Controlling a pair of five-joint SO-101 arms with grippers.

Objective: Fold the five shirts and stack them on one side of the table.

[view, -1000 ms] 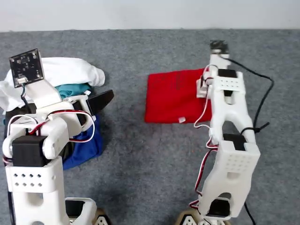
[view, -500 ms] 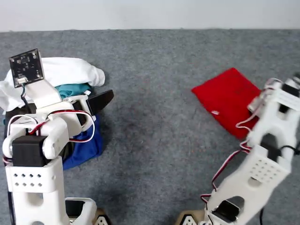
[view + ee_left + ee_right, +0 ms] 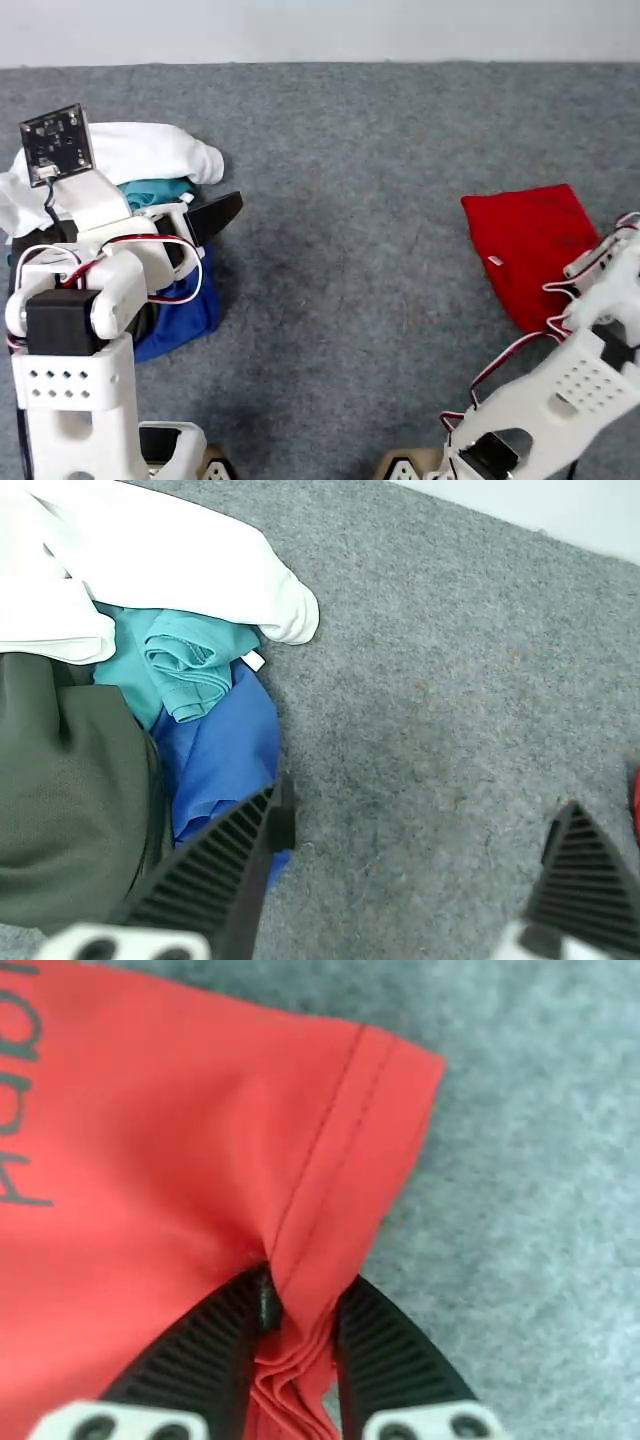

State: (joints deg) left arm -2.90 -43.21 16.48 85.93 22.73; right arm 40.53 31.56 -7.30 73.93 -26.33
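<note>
A pile [image 3: 155,190] of white, teal, blue and dark shirts lies at the table's [image 3: 350,250] left, by the left gripper [image 3: 425,810], whose jaws gape wide and empty. At far right, the right gripper [image 3: 305,1295] pinches the red shirt's [image 3: 530,245] bunched edge.

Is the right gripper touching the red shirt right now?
Touching. The right wrist view shows the right gripper pinching a bunched fold at the edge of the red shirt.

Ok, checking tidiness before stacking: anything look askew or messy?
The folded red fabric shirt lies crooked, its hem bunched in the right jaws. The white shirt, teal shirt, blue shirt and dark green shirt sit heaped, crumpled, unfolded.
</note>
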